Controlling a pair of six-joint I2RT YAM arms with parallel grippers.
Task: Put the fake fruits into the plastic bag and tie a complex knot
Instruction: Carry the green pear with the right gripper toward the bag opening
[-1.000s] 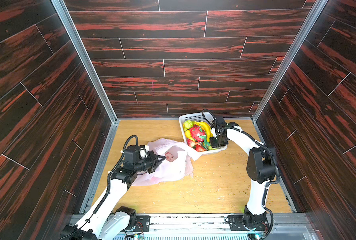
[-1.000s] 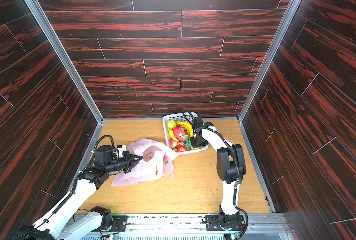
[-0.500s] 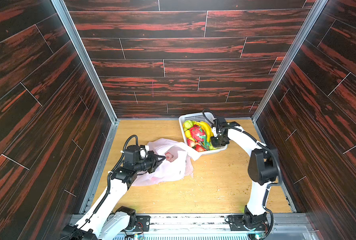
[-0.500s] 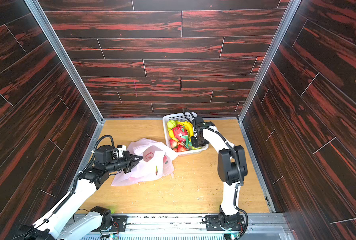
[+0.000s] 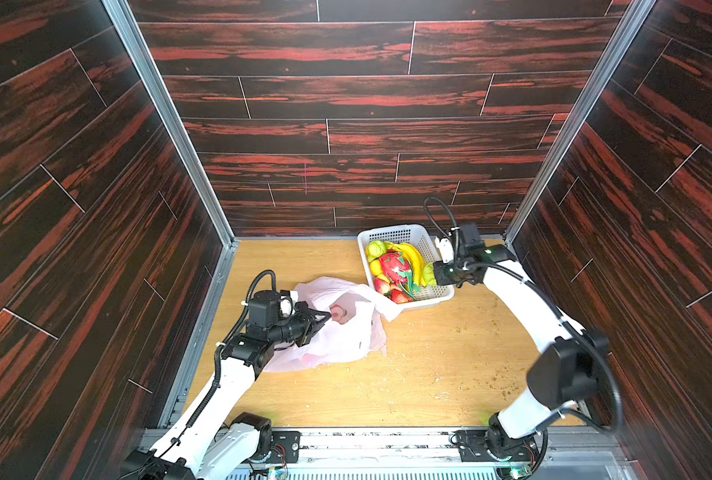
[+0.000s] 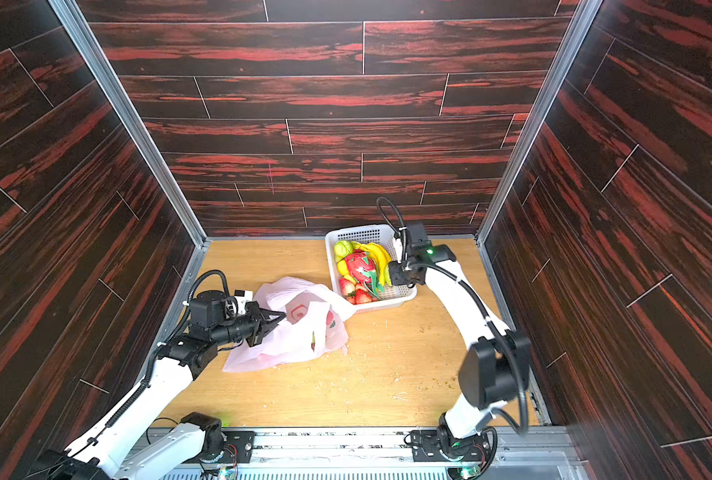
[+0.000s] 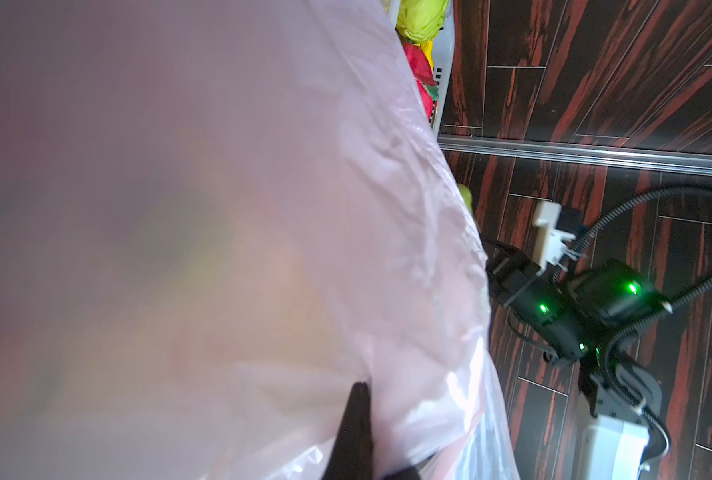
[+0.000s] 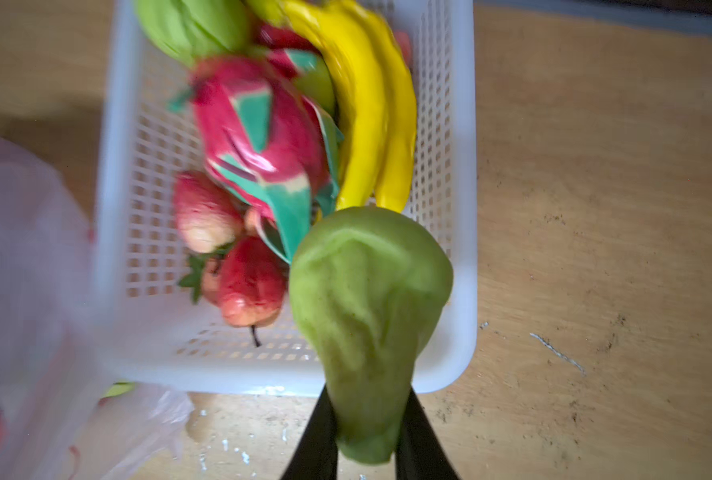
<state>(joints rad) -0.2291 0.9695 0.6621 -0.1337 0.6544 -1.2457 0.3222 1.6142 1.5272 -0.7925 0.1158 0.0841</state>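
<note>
- My right hand is clamped on the narrow end of a green fruit. There is a finger on each side, and the fat end sticks out ahead of the hand.
- The fruit hangs over the basket corner nearest the hand. I can't tell whether it touches the rim.
- The other fake fruits lie in the basket, ahead of the hand: dragon fruit, bananas, strawberries.
- My left hand is pinched shut on the film of the plastic bag. The bag is slumped on the worktop, off to the side of my right hand, and one flap reaches the basket.
- Step, as I judge it: carry the green fruit to the bag mouth.
- To do it well, I'd raise the fruit clear of the basket wall first and only then swing it across.
- The grip is on the tapered end, so the fruit could squirt out forward. I'd move smoothly and not tip the nose down.
- The bag mouth looks slack. I'd lift the pinched film with my left hand so the opening faces my right hand.
- In the left wrist view the film covers most of the picture, so I can't confirm the opening.
- I'd let go only once the fruit is past the rim and low, because the film is thin and the fruit could roll off.
</note>
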